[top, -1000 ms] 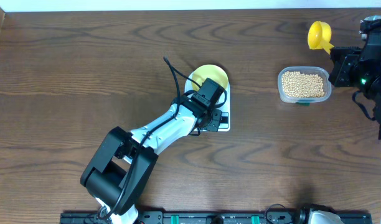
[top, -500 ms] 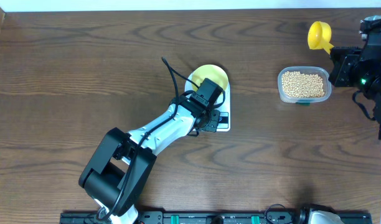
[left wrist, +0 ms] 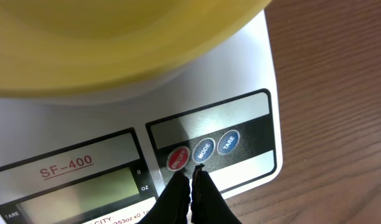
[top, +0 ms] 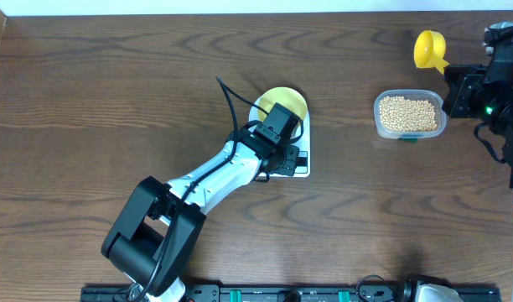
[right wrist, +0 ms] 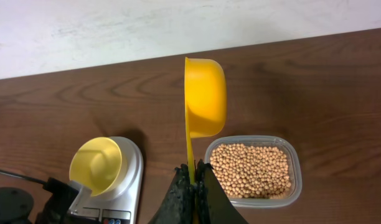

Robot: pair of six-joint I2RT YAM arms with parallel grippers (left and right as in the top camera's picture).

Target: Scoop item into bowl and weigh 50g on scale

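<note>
Beige-tan round beans, pea-sized, lie heaped in a clear rounded-rectangular plastic tub on the dark wooden table. The tub sits well to the right of the white rounded-rectangular digital scale. A small round pale-yellow bowl rests on the scale's far end. My right claw is narrow, clamped on the handle of the bright yellow plastic scoop. The scoop is turned on edge, beyond the tub's far side and apart from the beans. My left claw is pinched nearly closed and holds nothing. Its fingertips sit side by side at the lower edges of the red button and the blue MODE button. I cannot tell whether they touch. The blue TARE button is just right of those, and the grey-green display is left of them, under the label SF-400.
</note>
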